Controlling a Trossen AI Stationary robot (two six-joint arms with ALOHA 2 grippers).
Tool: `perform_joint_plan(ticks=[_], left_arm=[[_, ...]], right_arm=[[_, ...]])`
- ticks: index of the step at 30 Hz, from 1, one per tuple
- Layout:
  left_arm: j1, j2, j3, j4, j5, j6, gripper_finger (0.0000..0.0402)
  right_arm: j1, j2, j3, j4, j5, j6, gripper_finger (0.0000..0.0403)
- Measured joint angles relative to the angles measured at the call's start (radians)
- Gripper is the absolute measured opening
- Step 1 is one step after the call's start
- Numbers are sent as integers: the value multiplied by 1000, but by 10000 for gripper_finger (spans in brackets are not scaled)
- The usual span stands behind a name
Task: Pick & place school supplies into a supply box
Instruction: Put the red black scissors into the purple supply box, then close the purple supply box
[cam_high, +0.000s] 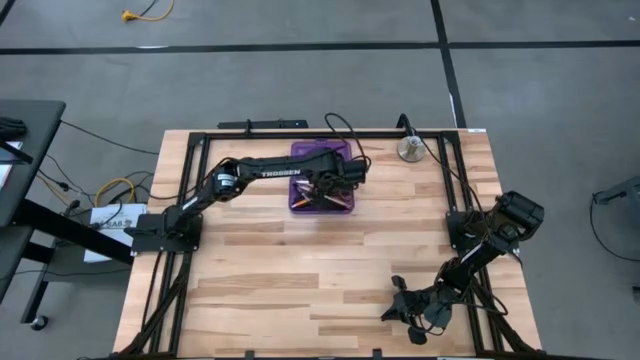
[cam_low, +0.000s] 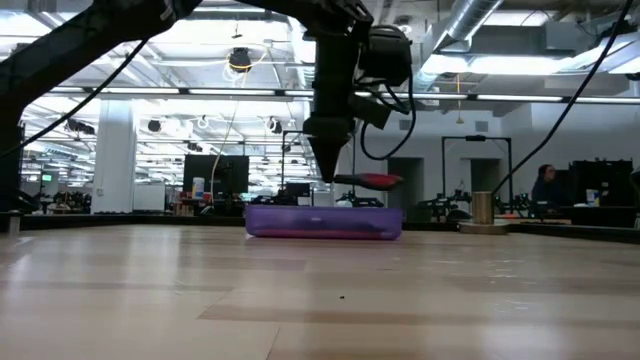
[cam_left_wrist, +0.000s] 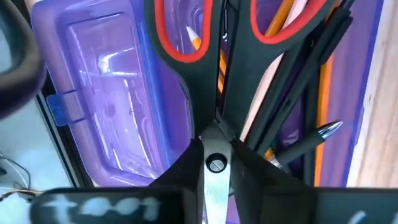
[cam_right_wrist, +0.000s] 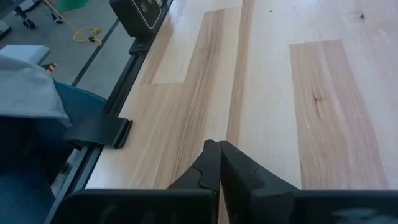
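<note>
Two fingers pinch the scissors over the box

Left gripper (cam_left_wrist: 214, 155) clamps the scissors (cam_left_wrist: 214, 81) by the blades near the pivot, handles jutting forward above the purple box (cam_high: 322, 176) holding pencils (cam_left_wrist: 323, 93) and pens (cam_left_wrist: 311, 140). Right gripper (cam_right_wrist: 217, 149) waits fully closed, empty.
</note>
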Motion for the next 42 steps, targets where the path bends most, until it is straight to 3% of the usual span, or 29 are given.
perform_joint_plan(ticks=[10,17,22,29,32,35,39,42], left_arm=[[7,0,2,15,47,-90,192],[3,-60,34,-53,136,-277,236],[-41,-228,53,-14,122,-399,239],[-169,-475,48,86,79,-418,239],[-208,-547,-21,145,90,-416,239],[-215,-620,-157,234,192,-387,239],[-196,-754,-444,465,345,-284,239],[-118,-894,-703,656,435,-244,239]], right_arm=[[-2,0,0,0,1,-9,1],[-2,-25,0,84,125,-9,1],[-7,-204,0,90,269,-76,1],[-88,-576,0,-24,481,-254,1],[-218,-736,0,-158,450,-219,1],[-410,-867,0,-313,325,-139,1],[-717,-963,0,-478,83,-106,1],[-942,-972,0,-562,-96,-106,1]])
